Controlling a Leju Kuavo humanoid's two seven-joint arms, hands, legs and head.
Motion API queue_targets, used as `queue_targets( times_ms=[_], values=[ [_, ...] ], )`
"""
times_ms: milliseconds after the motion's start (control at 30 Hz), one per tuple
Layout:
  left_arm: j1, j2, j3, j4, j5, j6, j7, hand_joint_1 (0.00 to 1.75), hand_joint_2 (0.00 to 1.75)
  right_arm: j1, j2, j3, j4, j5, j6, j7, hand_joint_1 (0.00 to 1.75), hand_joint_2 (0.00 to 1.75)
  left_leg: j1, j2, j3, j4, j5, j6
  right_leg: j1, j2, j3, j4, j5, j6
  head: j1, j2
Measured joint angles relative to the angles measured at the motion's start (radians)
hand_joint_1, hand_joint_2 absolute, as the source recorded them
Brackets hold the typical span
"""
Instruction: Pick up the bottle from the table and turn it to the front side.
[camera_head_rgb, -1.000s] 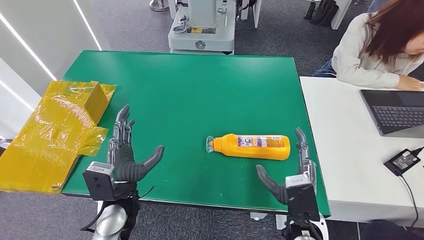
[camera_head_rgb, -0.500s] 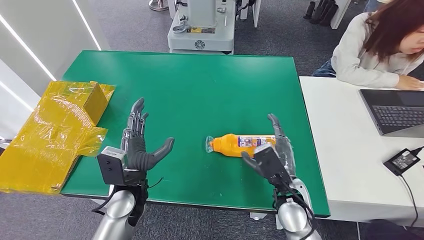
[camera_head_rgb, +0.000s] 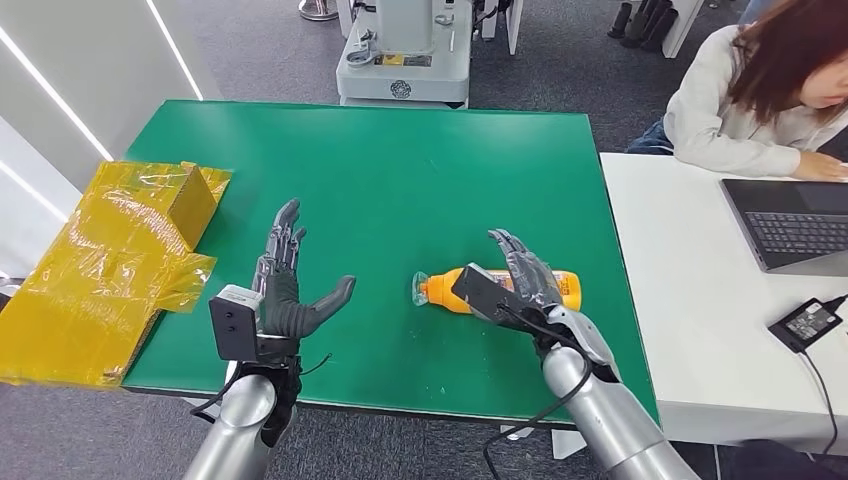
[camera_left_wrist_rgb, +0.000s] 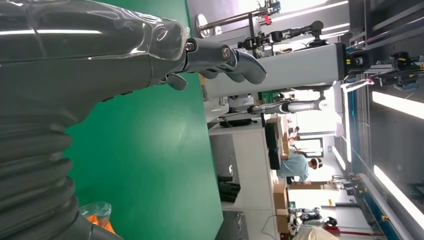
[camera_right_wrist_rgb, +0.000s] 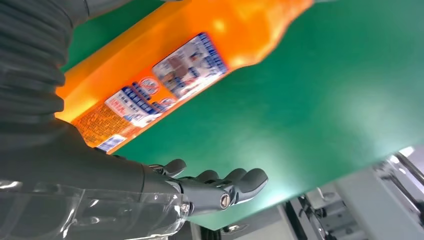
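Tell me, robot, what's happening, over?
Both hands open: left hand idle, right hand over bottle. Bottle lies flat on green table. Nothing blocking.

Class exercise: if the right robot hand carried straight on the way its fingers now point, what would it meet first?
Probably the white machine beyond the table's far edge: the open right robot hand hangs over the orange bottle's body, fingers aimed across it; its height above the bottle is unclear.

a green table (camera_head_rgb: 400, 170) stands on grey carpet (camera_head_rgb: 260, 50), beside a white desk (camera_head_rgb: 690, 300) with a laptop (camera_head_rgb: 790, 222).
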Motion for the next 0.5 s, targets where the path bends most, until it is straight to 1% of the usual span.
queue_targets(
  times_ms=[200,400,500],
  values=[
    [0.010,0.007,0.000,0.002,0.008,0.000,0.000,0.00,1.75,-0.075,-0.077,0.062,0.081,0.000,0.063,0.023,0.00,1.75,0.000,-0.001,0.000,0.001,0.000,0.000,0.000,-0.001,0.000,0.000,0.000,0.000,0.000,0.000],
    [0.022,0.013,0.000,0.003,0.020,-0.001,0.001,0.00,1.75,-0.099,-0.153,0.110,0.106,-0.010,0.102,0.058,0.00,1.75,0.000,-0.002,0.000,0.001,0.000,0.000,0.000,-0.001,0.000,0.000,0.000,0.000,0.000,0.000],
    [0.025,0.014,0.000,0.007,0.027,-0.001,0.002,0.00,1.75,-0.105,-0.180,0.138,0.117,-0.001,0.111,0.073,0.00,1.75,0.000,-0.002,-0.001,0.001,0.000,0.001,0.000,-0.001,0.000,0.000,0.000,0.000,0.000,0.000]
  ],
)
